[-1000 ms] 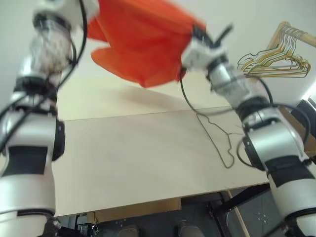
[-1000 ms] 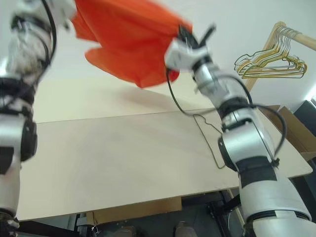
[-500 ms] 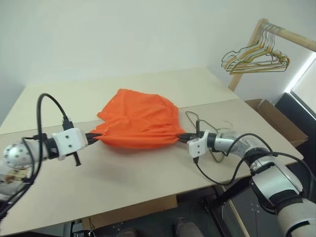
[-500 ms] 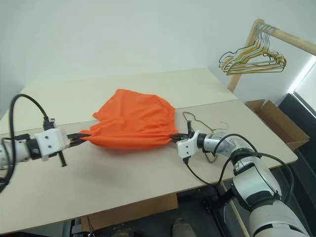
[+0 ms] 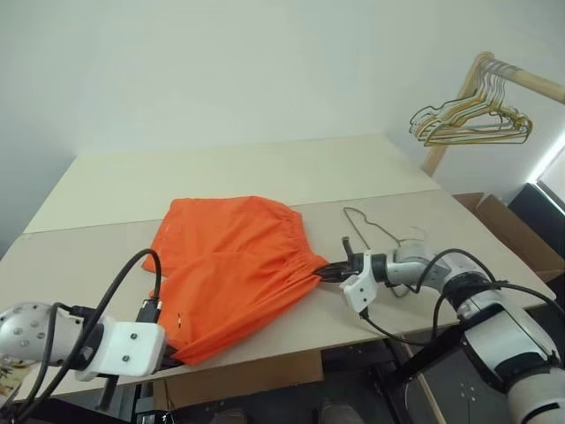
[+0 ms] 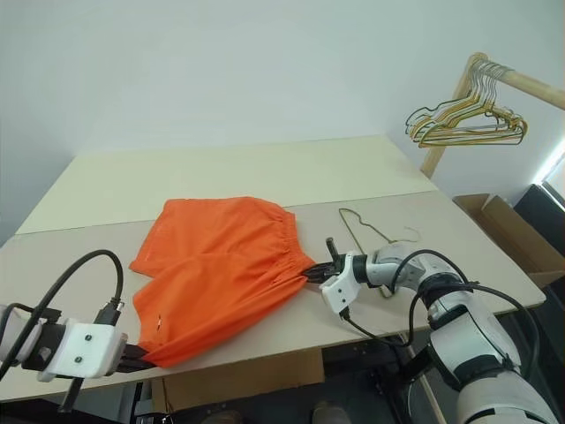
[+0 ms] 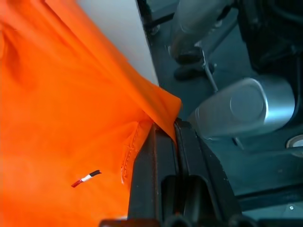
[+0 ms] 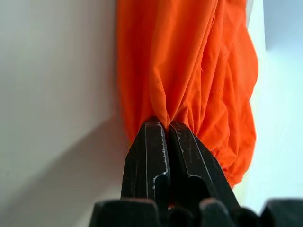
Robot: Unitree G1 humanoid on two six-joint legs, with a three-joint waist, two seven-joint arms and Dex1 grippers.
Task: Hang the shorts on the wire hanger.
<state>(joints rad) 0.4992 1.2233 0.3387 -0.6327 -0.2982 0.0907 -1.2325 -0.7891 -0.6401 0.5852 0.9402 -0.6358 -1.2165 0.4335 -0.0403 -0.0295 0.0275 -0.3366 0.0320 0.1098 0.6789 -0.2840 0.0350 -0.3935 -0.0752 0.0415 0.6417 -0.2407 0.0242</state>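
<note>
The bright orange shorts (image 5: pixel 234 265) lie spread on the pale wooden table (image 5: pixel 265 172), gathered waistband toward the right. My right gripper (image 5: pixel 324 273) is shut on the waistband's near end, low over the table; the right wrist view shows its fingers (image 8: pixel 147 142) pinching bunched orange fabric (image 8: pixel 189 61). My left gripper (image 6: pixel 137 356) sits at the table's front edge, shut on a hem corner of the shorts (image 7: pixel 61 94). The thin wire hanger (image 5: pixel 380 227) lies flat on the table just behind my right gripper, apart from the shorts.
A wooden rail (image 5: pixel 521 79) at the far right carries a bunch of yellowish hangers (image 5: pixel 472 124). A cardboard box (image 5: pixel 508 221) stands on the floor beyond the table's right edge. The table's front edge runs right under the left gripper.
Both grippers brought the shorts down from the air onto the table. In the last half second the left gripper pulled its corner toward the front edge, drawing the fabric out flatter.
</note>
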